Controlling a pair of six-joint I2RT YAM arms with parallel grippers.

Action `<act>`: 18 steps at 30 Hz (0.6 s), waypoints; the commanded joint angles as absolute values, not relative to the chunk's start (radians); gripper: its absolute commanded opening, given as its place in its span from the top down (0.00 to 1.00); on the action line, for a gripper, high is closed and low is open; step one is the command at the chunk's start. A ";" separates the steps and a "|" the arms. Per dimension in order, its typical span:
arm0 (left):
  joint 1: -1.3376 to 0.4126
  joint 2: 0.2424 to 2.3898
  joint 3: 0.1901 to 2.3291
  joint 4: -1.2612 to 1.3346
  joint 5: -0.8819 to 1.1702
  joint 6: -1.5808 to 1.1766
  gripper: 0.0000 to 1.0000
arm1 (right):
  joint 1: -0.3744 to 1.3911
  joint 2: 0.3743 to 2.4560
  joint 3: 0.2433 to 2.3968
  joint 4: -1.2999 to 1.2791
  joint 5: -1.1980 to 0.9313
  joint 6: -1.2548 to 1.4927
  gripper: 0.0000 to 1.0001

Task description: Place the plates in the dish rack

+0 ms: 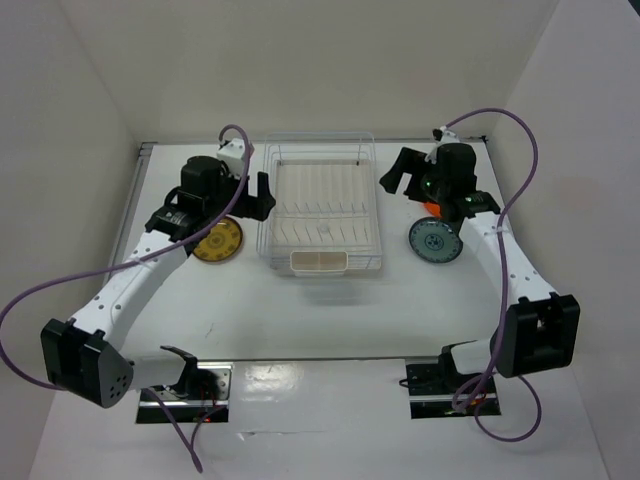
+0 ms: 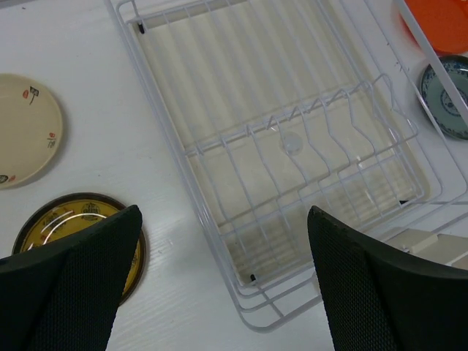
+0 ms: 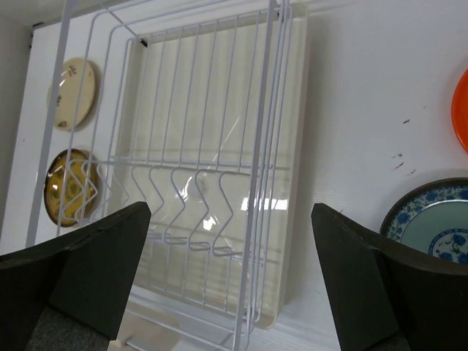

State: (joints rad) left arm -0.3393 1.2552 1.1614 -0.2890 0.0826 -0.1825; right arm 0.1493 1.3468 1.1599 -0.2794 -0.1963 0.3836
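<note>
Three pale walls [image 1: 330, 60] enclose the white table [image 1: 330, 315] and dish rack [image 1: 318, 200].

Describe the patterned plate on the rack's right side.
The plate is pale with a blue pattern round its rim; right wrist view shows it best.

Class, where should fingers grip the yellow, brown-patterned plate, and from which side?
Probably the rim, from above at its near edge: the yellow plate lies flat on the table, so only the rim offers a hold, and that edge is clear of the dish rack.
</note>
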 commanded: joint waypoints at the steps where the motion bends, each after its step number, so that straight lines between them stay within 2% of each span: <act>1: -0.344 1.233 1.174 -0.253 0.095 -0.196 0.00 | 0.150 1.371 1.210 -0.253 -0.207 0.367 0.00; 7: -0.344 1.230 1.179 -0.245 0.037 -0.147 0.00 | 0.150 1.351 1.154 -0.175 -0.250 0.388 0.00; 13: -0.325 1.346 1.259 -0.388 -0.202 -0.247 0.00 | 0.150 1.410 1.298 -0.379 -0.178 0.362 0.00; 15: -0.287 1.387 1.273 -0.414 -0.178 -0.305 0.01 | 0.150 1.431 1.327 -0.416 -0.169 0.350 0.00; 16: -0.229 1.406 1.282 -0.414 -0.087 -0.327 0.06 | 0.150 1.431 1.315 -0.399 -0.169 0.350 0.00; 18: -0.137 1.465 1.282 -0.403 -0.048 -0.398 0.07 | 0.140 1.431 1.280 -0.335 -0.199 0.339 0.00</act>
State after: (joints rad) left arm -0.2512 1.4094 1.2552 -0.3676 -0.0757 -0.2722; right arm 0.1478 1.4204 1.2728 -0.3473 -0.1986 0.3660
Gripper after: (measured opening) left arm 0.935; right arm 0.999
